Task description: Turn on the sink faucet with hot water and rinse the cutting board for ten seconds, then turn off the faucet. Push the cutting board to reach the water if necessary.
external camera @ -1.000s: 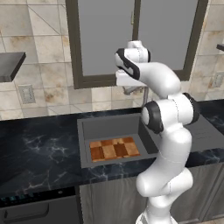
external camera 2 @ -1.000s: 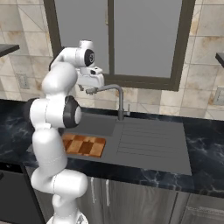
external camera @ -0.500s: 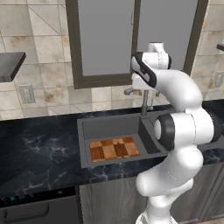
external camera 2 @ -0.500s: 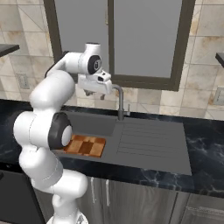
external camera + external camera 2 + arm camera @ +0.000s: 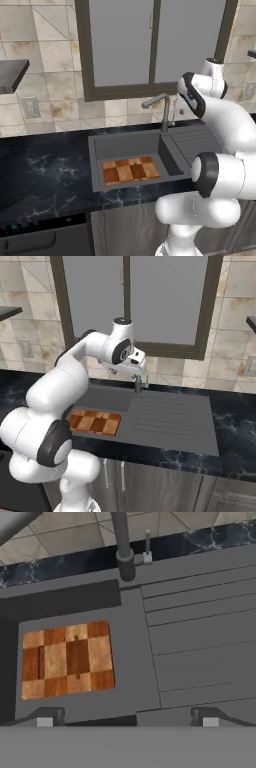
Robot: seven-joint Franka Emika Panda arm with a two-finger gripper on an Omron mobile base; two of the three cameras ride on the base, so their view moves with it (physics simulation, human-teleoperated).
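You have open room above the sink (image 5: 125, 145) basin and its ribbed drainboard (image 5: 200, 637). The sink faucet (image 5: 161, 107) stem stands at the back rim, its spout reaching over the basin.

A dark-framed window (image 5: 155, 42) sits in a beige tiled wall (image 5: 47, 85). Below the window runs a black marbled surface (image 5: 45, 175), with grey cabinets (image 5: 165, 486) beneath. An outlet (image 5: 30, 107) sits left of the window.

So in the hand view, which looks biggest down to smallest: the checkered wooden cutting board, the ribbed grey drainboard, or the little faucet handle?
1. Ribbed grey drainboard, the largest.
2. Checkered wooden cutting board, lying in the dark grey sink basin.
3. Small faucet handle beside the grey metal faucet stem, by far the smallest.
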